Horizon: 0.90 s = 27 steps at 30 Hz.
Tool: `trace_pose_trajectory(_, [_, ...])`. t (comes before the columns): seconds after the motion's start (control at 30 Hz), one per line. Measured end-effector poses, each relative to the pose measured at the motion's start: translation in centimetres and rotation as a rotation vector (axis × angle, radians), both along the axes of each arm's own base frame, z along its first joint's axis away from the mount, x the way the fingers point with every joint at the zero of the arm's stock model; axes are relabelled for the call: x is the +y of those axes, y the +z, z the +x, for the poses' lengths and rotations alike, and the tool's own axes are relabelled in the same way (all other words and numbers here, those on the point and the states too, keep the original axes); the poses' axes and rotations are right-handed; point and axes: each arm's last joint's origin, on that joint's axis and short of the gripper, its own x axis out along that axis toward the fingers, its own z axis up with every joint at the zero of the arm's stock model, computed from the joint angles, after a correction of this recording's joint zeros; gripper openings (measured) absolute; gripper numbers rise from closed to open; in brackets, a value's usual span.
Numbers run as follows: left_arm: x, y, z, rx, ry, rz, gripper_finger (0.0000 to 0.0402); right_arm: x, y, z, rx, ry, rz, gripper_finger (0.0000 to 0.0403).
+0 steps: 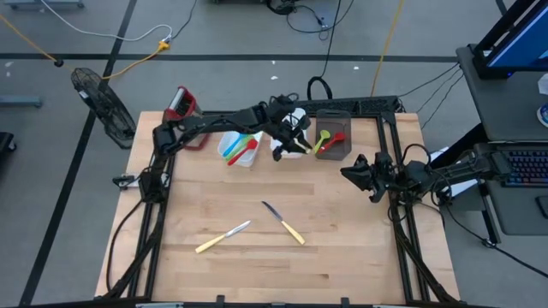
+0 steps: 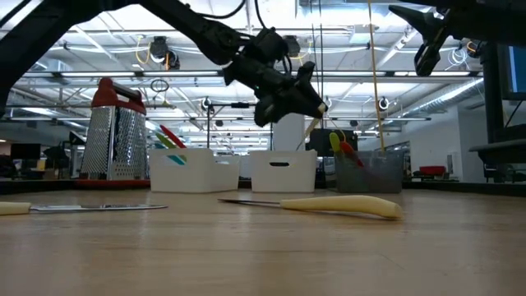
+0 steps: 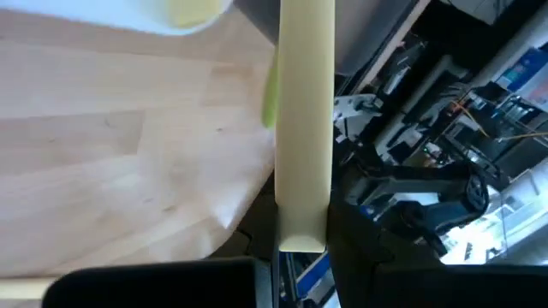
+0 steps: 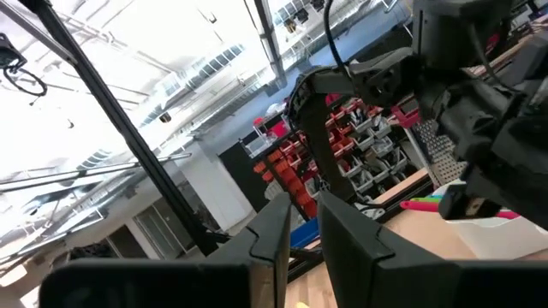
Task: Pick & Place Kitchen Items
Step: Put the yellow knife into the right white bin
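Observation:
My left gripper hangs above the table's far part, between a white bin and a dark grey bin, shut on a knife with a pale yellow handle. Its blade is hidden. The white bin holds red, green and blue utensils. The dark bin holds a green and a red one. Two more yellow-handled knives lie flat on the wood near the middle. My right gripper waits raised at the table's right edge, fingers close together on nothing. My left gripper pinches the knife's pale yellow handle between its two fingers, near the handle's rounded butt end. In the low view a short stub of the handle sticks out below the fingers, slanting down. The knife is lifted clear of the table and bins.
A red-topped metal grater stands at the far left corner. A second white bin sits behind the left gripper. A black fan stands on the floor beyond the table's left side. Bare wood lies along the near edge.

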Motion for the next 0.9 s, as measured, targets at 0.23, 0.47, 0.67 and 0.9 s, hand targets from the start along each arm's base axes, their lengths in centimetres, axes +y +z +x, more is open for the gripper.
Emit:
trace_pose_trajectory(0.23, [0.9, -0.4, -1.2, 0.098, 0.014, -0.003, 0.0055, 0.0, 0.0, 0.0, -0.001, 0.000, 0.001, 0.0054])
trace_pose_trajectory(0.47, [2.3, -0.7, -2.0, 0.139, 0.074, 0.030, 0.0055, 0.0, 0.0, 0.0, -0.001, 0.001, 0.003, 0.0054])
trace_pose_trajectory(0.67, [3.2, -0.7, -2.4, 0.146, 0.106, 0.014, 0.0091, 0.0, 0.1, 0.0, -0.008, 0.001, 0.004, 0.0054])
trace_pose_trajectory(0.9, [3.1, -1.0, -2.7, 0.185, 0.091, 0.034, 0.0158, 0.0, 0.1, 0.0, -0.008, 0.001, 0.005, 0.0054])
